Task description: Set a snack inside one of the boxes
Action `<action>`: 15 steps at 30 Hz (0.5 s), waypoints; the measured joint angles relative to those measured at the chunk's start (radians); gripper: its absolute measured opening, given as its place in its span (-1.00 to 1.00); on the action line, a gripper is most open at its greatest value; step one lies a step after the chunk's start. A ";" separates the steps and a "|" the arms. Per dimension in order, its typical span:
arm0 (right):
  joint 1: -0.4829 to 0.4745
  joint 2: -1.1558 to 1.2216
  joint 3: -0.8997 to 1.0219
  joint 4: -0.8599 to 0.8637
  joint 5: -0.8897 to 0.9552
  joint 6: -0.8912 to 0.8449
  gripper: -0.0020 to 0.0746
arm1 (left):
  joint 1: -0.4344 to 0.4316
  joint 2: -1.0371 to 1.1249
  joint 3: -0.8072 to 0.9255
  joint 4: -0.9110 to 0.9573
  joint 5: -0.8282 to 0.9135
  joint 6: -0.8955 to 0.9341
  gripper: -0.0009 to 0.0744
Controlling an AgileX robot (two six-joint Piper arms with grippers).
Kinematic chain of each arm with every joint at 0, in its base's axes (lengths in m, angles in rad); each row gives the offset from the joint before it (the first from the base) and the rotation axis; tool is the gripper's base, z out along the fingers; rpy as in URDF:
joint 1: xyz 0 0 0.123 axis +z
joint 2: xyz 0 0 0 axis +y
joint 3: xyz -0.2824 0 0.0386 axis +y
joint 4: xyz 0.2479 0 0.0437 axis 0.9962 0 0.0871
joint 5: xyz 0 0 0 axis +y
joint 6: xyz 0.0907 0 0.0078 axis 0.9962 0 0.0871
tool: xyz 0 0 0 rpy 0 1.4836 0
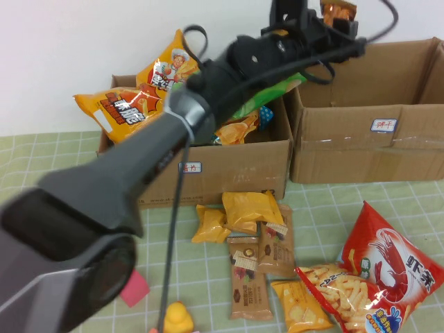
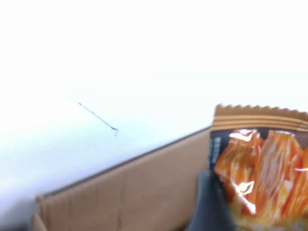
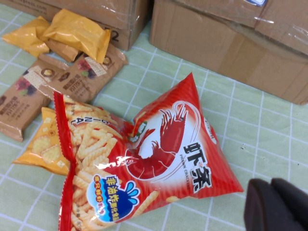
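Two brown cardboard boxes stand at the back of the table. The left box point(image 1: 236, 163) holds several snack bags. The right box point(image 1: 347, 142) looks open, and its inside is mostly hidden. My left gripper point(image 1: 331, 22) is raised over the right box's back left corner, opening around a small orange and brown snack packet point(image 1: 338, 10). In the left wrist view the packet point(image 2: 262, 159) hangs in front of a cardboard wall point(image 2: 130, 192), with one dark finger point(image 2: 207, 207) beside it. My right gripper point(image 3: 276, 207) is shut and empty, over the mat next to the red shrimp cracker bag point(image 3: 168, 144).
Loose snacks lie on the green checked mat in front of the boxes: yellow packets point(image 1: 246, 208), brown bars point(image 1: 250, 277) and a red shrimp cracker bag point(image 1: 392, 260). A pink card point(image 1: 135, 288) and a yellow toy point(image 1: 179, 320) lie near the front edge.
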 joint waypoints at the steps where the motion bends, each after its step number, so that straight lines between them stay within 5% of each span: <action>1: 0.000 0.000 0.000 0.000 0.000 -0.002 -0.92 | 0.000 0.029 -0.033 -0.002 -0.006 0.014 0.26; 4: 0.000 0.000 0.000 0.000 0.000 -0.002 -0.92 | -0.004 0.106 -0.132 -0.002 0.008 0.061 0.64; 8: 0.000 0.000 0.000 -0.002 0.002 -0.002 -0.92 | -0.007 0.147 -0.198 0.006 0.083 0.134 0.77; 11: 0.000 0.000 0.000 -0.006 0.002 -0.002 -0.92 | -0.010 0.140 -0.215 0.070 0.132 0.163 0.65; 15: 0.000 0.000 0.000 -0.008 0.004 -0.004 -0.92 | -0.010 0.085 -0.215 0.318 0.244 0.123 0.24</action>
